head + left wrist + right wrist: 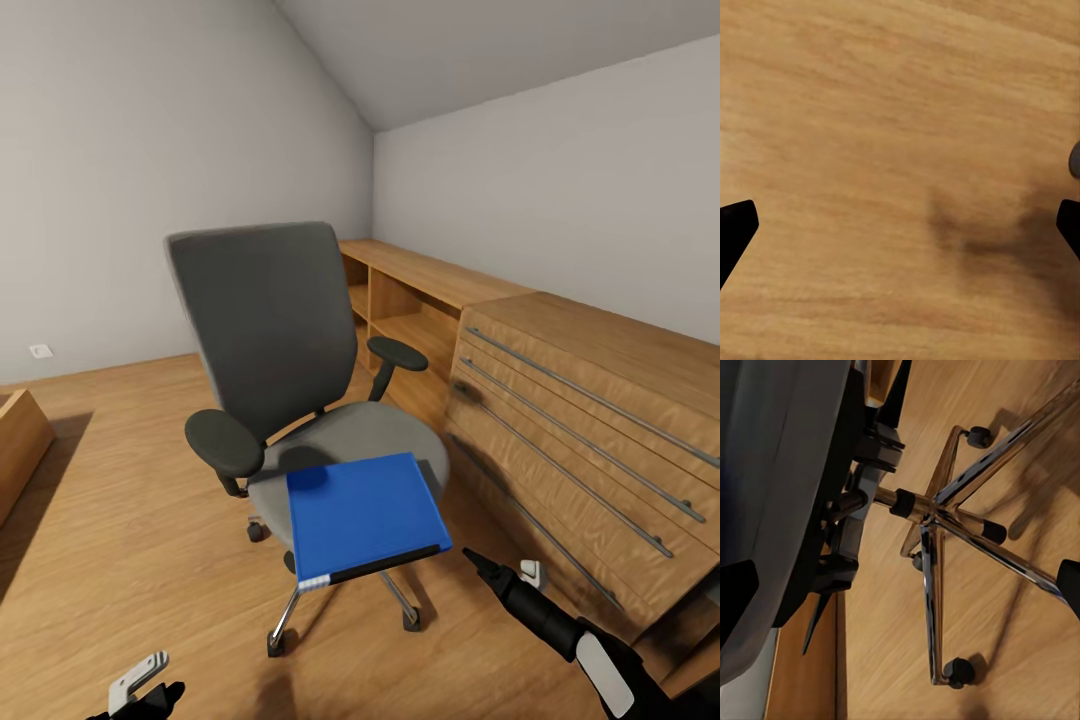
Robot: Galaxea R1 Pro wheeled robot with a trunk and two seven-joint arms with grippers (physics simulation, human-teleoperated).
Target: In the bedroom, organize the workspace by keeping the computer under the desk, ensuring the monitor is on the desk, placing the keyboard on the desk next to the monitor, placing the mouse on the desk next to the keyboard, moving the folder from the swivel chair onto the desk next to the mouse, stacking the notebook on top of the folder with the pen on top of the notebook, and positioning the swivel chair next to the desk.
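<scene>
The swivel chair (265,320), grey with black armrests, stands on the wooden floor with its back toward the left. A bright blue folder (365,510) lies flat on its seat, overhanging the front edge. My right gripper (505,570) is open, low and just right of the folder's near right corner, apart from it. In the right wrist view the seat underside (780,472) and chrome star base (937,510) appear between the open fingers. My left gripper (140,685) is open low over bare floor (900,150). The desk, monitor, keyboard, mouse, notebook, pen and computer are out of view.
A light wooden drawer cabinet (590,440) stands close on the right, with a low open shelf unit (420,300) behind it along the wall. Another wooden piece (15,440) sits at the left edge. Open floor (130,560) lies left of the chair.
</scene>
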